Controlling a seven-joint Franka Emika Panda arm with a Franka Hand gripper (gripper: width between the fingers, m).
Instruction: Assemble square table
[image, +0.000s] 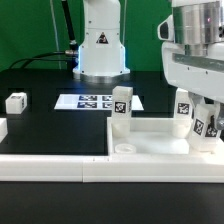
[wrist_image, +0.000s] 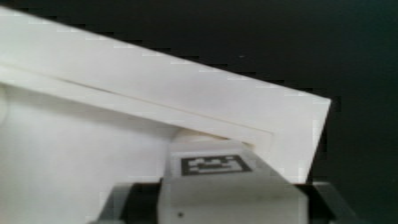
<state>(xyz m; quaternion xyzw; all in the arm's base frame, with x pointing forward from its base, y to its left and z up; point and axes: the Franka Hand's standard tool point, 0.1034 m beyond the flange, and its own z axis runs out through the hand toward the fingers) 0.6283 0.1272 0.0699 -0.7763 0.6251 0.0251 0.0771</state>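
Note:
The square table slab (image: 150, 143) lies rim-up at the front, on the exterior view's right. One leg block (image: 121, 110) stands upright at the slab's far left corner. My gripper (image: 197, 112) is shut on a second leg block (image: 184, 108) and holds it tilted over the slab's near right corner. I cannot tell whether this leg touches the slab. In the wrist view the held leg block (wrist_image: 231, 185) with its tag sits between the dark fingers (wrist_image: 153, 203), above the slab's rim (wrist_image: 125, 95). Another leg block (image: 15, 101) lies on the black table at the left.
The marker board (image: 95, 100) lies flat in front of the robot base (image: 100, 45). A low white border wall (image: 45, 165) runs along the front edge. Part of another white block (image: 2, 128) shows at the left edge of the exterior view.

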